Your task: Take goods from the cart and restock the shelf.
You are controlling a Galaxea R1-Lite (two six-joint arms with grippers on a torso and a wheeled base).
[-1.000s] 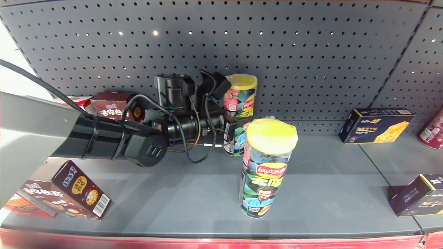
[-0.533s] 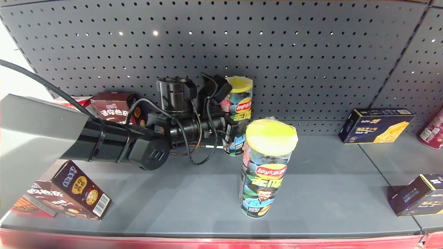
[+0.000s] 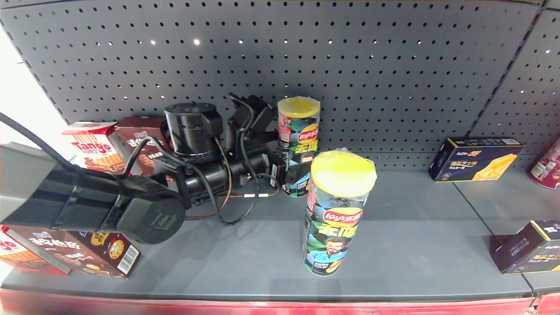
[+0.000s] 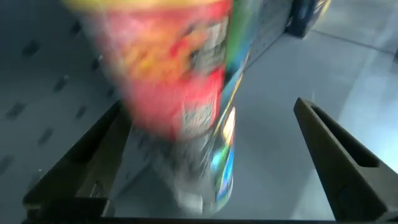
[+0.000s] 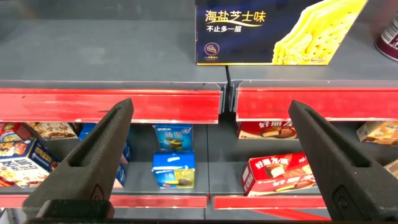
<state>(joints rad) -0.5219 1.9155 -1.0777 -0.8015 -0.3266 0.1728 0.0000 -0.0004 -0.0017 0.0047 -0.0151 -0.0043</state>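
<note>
Your left arm [image 3: 87,205] is matte black, with a square mark embossed on its round joint cap [image 3: 153,221], a squat cylinder [image 3: 192,127] at the wrist, and thin black and orange cables [image 3: 227,223] looping alongside. Both sets of jaws are dark wedges.

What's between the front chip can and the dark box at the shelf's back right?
Nothing: the head view shows bare shelf between the front chip can and the dark box.

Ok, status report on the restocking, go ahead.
Left claw open around the rear chip can, upright on the shelf by the pegboard. Right claw open, empty. Front chip can stands close beside the left claw.
</note>
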